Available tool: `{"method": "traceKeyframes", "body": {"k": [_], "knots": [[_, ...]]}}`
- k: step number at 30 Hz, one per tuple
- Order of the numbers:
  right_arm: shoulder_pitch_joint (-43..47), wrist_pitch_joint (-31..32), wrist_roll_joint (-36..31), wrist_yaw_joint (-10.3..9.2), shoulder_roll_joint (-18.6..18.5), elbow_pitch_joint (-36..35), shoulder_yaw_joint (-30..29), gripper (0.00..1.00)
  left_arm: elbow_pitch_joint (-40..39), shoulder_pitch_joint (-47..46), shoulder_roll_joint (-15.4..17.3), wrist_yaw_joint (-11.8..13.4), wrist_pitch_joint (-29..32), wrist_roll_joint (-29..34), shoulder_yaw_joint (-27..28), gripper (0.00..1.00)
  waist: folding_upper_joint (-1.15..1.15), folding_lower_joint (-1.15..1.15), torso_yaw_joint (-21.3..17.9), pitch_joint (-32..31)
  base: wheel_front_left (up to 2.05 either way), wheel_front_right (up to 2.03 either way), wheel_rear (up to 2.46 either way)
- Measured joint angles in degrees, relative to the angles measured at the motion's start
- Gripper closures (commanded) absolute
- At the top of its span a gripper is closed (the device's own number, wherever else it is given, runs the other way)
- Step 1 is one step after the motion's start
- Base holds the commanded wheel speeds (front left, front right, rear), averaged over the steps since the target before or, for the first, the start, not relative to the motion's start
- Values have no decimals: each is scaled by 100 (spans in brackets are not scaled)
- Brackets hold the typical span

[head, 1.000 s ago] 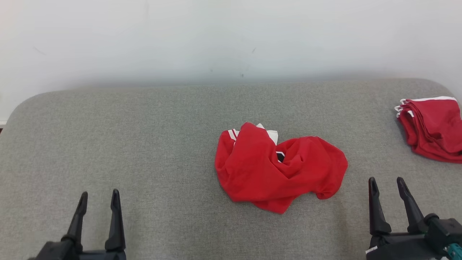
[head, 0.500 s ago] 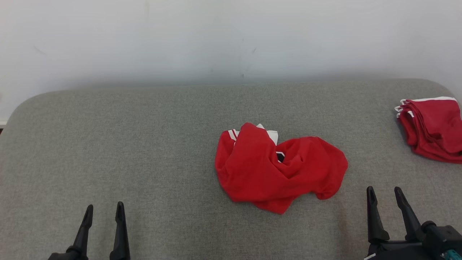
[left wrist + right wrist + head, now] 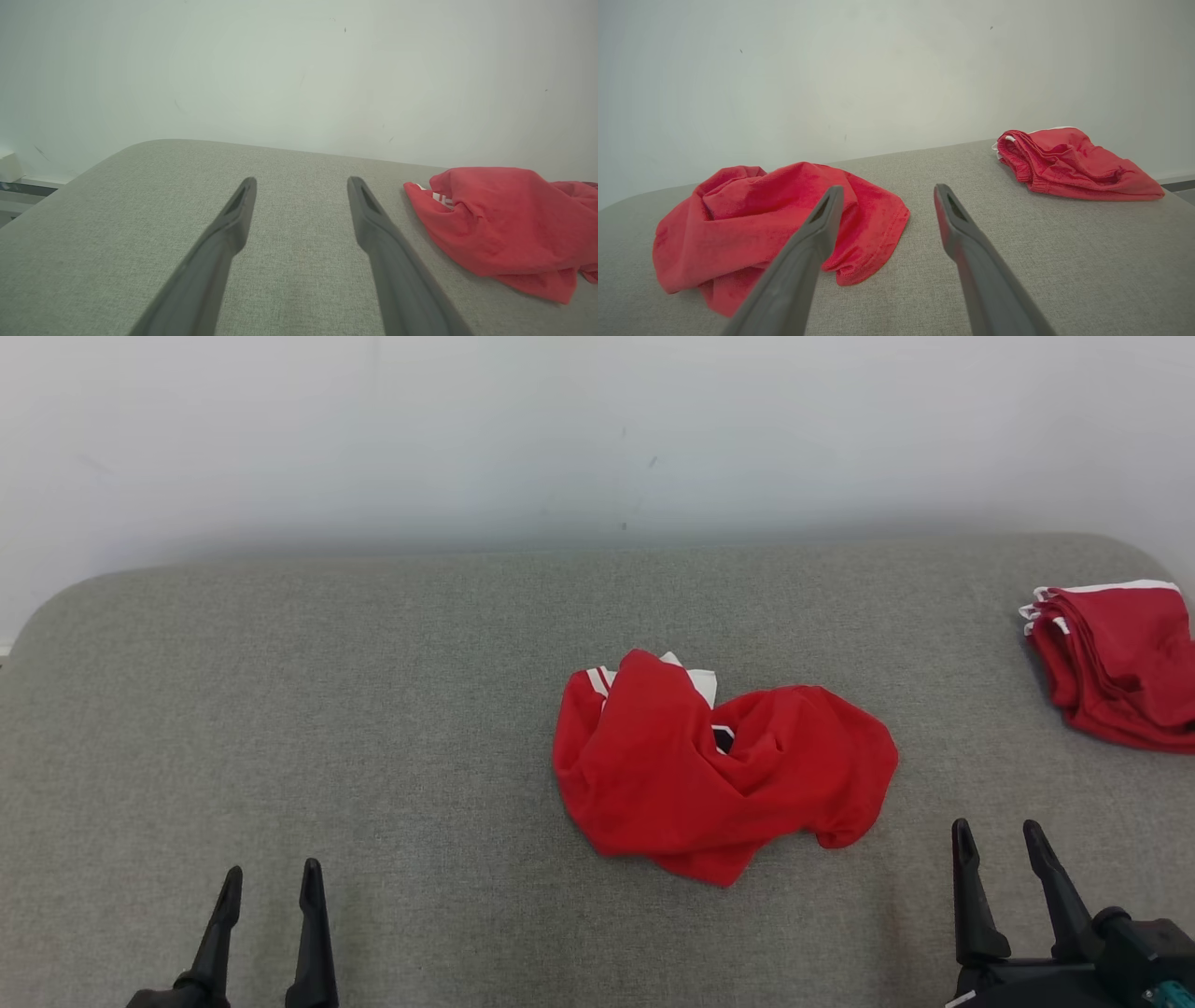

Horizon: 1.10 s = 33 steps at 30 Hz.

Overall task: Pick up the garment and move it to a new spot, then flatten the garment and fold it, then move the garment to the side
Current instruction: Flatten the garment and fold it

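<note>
Right, nothing was held yet. Left gripper (image 3: 272, 870) and right gripper (image 3: 996, 828) both sat low at the near edge, fingers spread wide, empty and clear of the cloth. Garment (image 3: 724, 765) lay crumpled in a heap a bit right of centre on the grey padded surface (image 3: 373, 709). It was red with white trim and had a dark tag showing in the folds. It was near the right gripper and well apart from the left.

Risks as I judged them:
- Heap was several layers deep. A pinch into the bulk would likely catch more than one layer, so it would lift as a wad and be harder to flatten.
- A shallow pinch on the hem could slip, since the fabric looked thin and slick.
- Woven cover looked grippy, so dragging instead of lifting could bunch the cloth further.
- Folded red pile (image 3: 1111, 663) sat far right, same colour. A loose carry or the final side placement could knock it or mix the two.

Surface was a flat fabric pad with rounded corners, set against a plain white wall (image 3: 560, 429) with a few scuffs.
</note>
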Motion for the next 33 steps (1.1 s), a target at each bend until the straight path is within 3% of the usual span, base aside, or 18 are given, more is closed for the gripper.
{"method": "traceKeyframes", "body": {"k": [13, 23, 33], "knots": [[-1202, 294, -71, 0, -782, 535, 125, 0, 20, -224, -93, -31, 0, 85, -162, 0, 0, 0, 281, 229, 0, 0, 0], [-2426, 478, 45, 0, -1277, 2132, 313, 0, 47, -532, -122, -69, 0, 56, -363, 0, 1, 1, 699, 642, 0, 0, 0], [-2936, 358, 271, 0, -1259, 3746, 589, 0, 87, -715, -123, -23, 0, -51, -559, 0, 1, 1, 1087, 961, 0, 0, 0]]}}
